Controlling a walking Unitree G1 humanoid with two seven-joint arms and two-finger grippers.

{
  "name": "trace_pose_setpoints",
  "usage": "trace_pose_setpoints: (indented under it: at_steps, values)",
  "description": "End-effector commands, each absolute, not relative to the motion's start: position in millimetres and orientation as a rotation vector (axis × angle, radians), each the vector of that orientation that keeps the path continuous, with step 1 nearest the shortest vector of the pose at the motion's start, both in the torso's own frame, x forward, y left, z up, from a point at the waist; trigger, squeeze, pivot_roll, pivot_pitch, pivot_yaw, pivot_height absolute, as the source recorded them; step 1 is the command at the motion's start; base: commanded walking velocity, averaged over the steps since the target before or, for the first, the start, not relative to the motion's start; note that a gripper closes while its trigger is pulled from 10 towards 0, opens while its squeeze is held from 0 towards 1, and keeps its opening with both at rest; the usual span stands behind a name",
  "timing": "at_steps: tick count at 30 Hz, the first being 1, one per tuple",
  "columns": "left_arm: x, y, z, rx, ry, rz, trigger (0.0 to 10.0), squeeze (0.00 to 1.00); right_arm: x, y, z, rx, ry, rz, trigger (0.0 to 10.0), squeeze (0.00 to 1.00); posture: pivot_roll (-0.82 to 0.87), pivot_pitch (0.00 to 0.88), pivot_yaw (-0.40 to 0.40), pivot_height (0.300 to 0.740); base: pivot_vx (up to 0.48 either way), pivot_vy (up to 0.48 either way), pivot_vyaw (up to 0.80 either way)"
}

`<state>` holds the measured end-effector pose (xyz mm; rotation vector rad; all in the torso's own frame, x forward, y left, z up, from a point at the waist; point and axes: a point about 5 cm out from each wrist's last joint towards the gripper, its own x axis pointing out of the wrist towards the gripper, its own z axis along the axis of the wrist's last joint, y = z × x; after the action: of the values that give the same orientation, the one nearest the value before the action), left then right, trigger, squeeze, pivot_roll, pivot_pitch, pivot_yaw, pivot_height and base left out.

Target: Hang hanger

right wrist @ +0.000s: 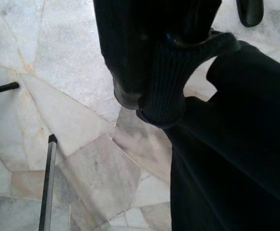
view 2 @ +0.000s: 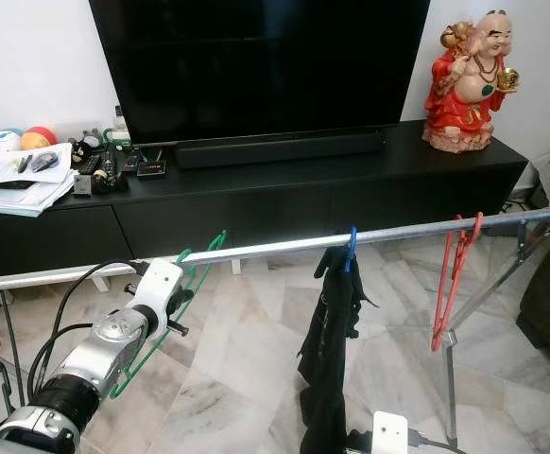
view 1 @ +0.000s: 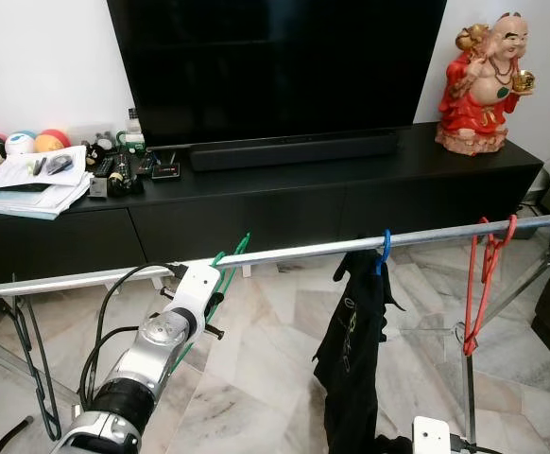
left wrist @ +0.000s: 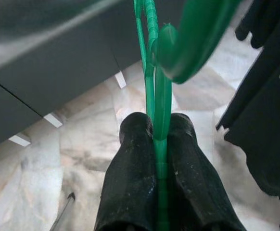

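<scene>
A green hanger point(view 1: 226, 270) is raised to the silver clothes rail point(view 1: 294, 252), its hook at the bar. My left gripper point(left wrist: 158, 127) is shut on the hanger's thin green stem point(left wrist: 154, 72), just below the rail on its left part. A black garment point(view 1: 355, 350) hangs from a blue hanger point(view 1: 385, 248) at the rail's middle. My right gripper point(right wrist: 161, 96) is low beside that garment, and a ribbed black cuff point(right wrist: 164, 91) sits between its fingers.
A red hanger point(view 1: 483, 284) hangs toward the rail's right end and a dark one point(view 1: 29, 359) at its left end. Behind stands a black TV console point(view 1: 256, 208) with a statue point(view 1: 483, 80) and papers point(view 1: 34, 180). The floor is marble tile point(view 1: 266, 378).
</scene>
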<state>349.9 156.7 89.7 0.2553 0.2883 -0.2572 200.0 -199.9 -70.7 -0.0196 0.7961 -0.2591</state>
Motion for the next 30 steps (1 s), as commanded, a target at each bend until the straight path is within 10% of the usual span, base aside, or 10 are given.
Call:
trace_pose_setpoints:
  at_steps: [1, 14, 15, 16, 30]
  values:
    - [350.2, 166.0, 101.3, 0.23, 0.214, -0.223, 0.0, 0.0, 205.2, -199.6, -67.4, -0.014, 0.77, -0.261, 10.0, 0.0, 0.11, 0.004, 0.013, 0.74, 0.0, 0.0, 0.0]
    - [312.5, 178.0, 93.4, 0.279, 0.168, -0.304, 0.7, 0.0, 203.8, -198.6, -68.4, -0.013, 0.776, -0.255, 10.0, 0.0, 0.12, 0.0, 0.014, 0.74, 0.0, 0.0, 0.0]
    - [309.7, 178.2, 91.1, 0.282, 0.174, -0.312, 2.3, 0.0, 203.8, -198.5, -68.4, -0.013, 0.776, -0.255, 10.0, 0.0, 0.12, 0.0, 0.014, 0.74, 0.0, 0.0, 0.0]
    - [304.7, 178.7, 87.6, 0.28, 0.183, -0.321, 9.1, 0.0, 203.9, -198.7, -68.2, -0.016, 0.774, -0.257, 10.0, 0.0, 0.12, 0.0, 0.014, 0.74, 0.0, 0.0, 0.0]
    - [264.8, 193.5, 46.2, 0.365, 0.326, -0.427, 10.0, 0.0, 201.3, -198.8, -69.7, -0.014, 0.783, -0.264, 10.0, 0.0, 0.13, 0.0, 0.026, 0.74, 0.0, 0.0, 0.0]
